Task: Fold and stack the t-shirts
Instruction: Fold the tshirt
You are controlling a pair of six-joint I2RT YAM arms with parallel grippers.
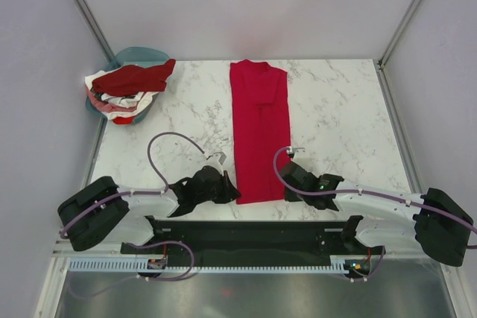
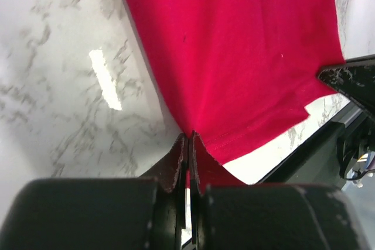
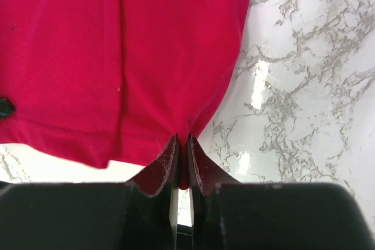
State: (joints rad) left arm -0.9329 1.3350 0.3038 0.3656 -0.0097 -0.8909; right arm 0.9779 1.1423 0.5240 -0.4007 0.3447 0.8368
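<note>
I am clamping both pairs of jaws on cloth at the near edge. My left gripper (image 2: 188, 139) is pinching the near left corner of the plain bright crimson cloth t-shirt (image 1: 259, 124), and a sliver of red is showing between the closed fingers. My right gripper (image 3: 181, 140) is biting the near right corner of the same hem in the same way. Both arms are sitting about equally close to the garment, one on each side of it, with the hem stretched between them.

The shirt is lying flat on the white marble-patterned table top (image 1: 335, 109), already narrowed into a long strip. Its long axis is running straight away from my jaws, hem nearest me and collar at the far end. That is the relation I am judging everything by. Because the length is lying ahead of both grips rather than sideways, I am expecting the next fold to call for lifting the hem and carrying it forward over the body toward the collar, with both hands travelling level so the edge is not skewing.

Farther off, at the far left corner, the heap of dark red, white and coral cloth shirts (image 1: 127, 91) is waiting in the teal plastic basin (image 1: 138, 55), well apart from the strip.
</note>
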